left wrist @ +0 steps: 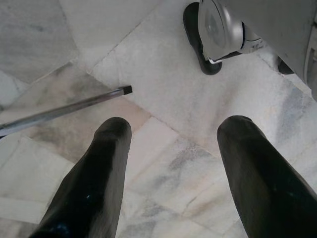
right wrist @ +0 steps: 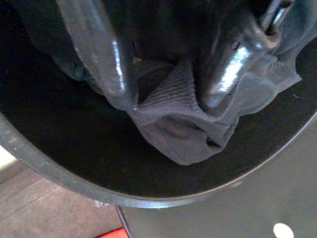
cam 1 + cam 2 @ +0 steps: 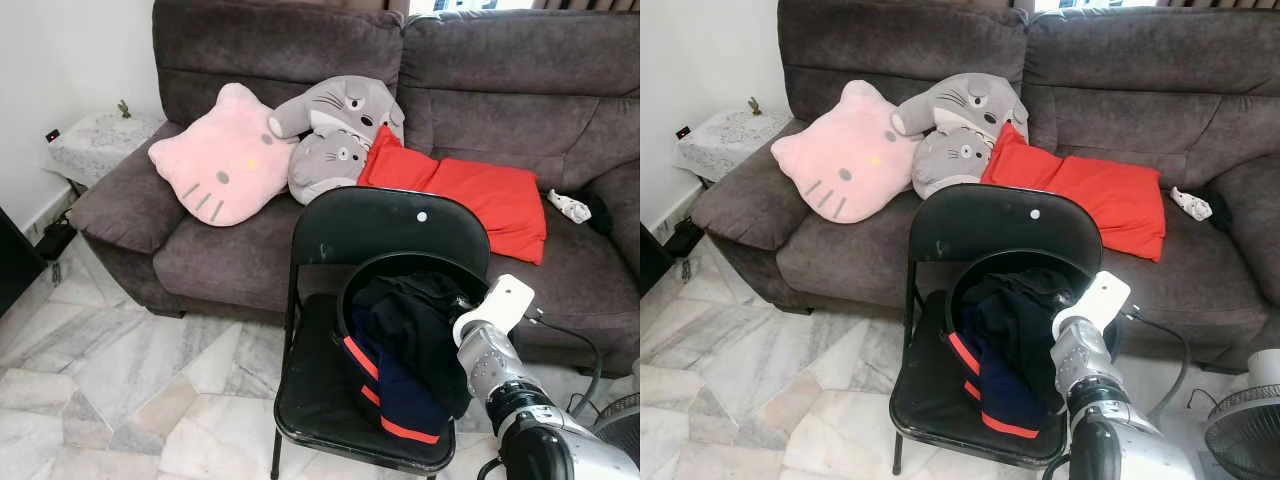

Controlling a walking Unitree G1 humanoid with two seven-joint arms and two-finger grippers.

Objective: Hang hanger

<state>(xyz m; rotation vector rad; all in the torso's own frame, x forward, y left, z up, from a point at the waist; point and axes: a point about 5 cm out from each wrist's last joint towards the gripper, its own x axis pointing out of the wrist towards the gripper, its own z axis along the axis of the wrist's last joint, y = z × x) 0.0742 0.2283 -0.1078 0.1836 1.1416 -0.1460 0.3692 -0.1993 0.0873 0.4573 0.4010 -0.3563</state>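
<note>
Grey marble-tiled floor (image 3: 120, 380) below, brown fabric sofa (image 3: 500, 90) behind, carrying a pink cat cushion (image 3: 222, 155), 2 grey plush toys (image 3: 335, 125) and a red cushion (image 3: 480, 195). In front, a black folding chair (image 3: 385, 225) with a dark garment (image 3: 410, 340), navy and black with red stripes, heaped in a round black tub on the seat. No hanger clearly made out among the cloth. Right arm (image 3: 500, 370) reaching forward over the chair; right claw (image 2: 168, 74) pressed into dark ribbed fabric, fingers either side of a fold, grip hard to confirm. Left claw (image 1: 173, 168) hanging above the floor, fingers apart, holding nothing.
</note>
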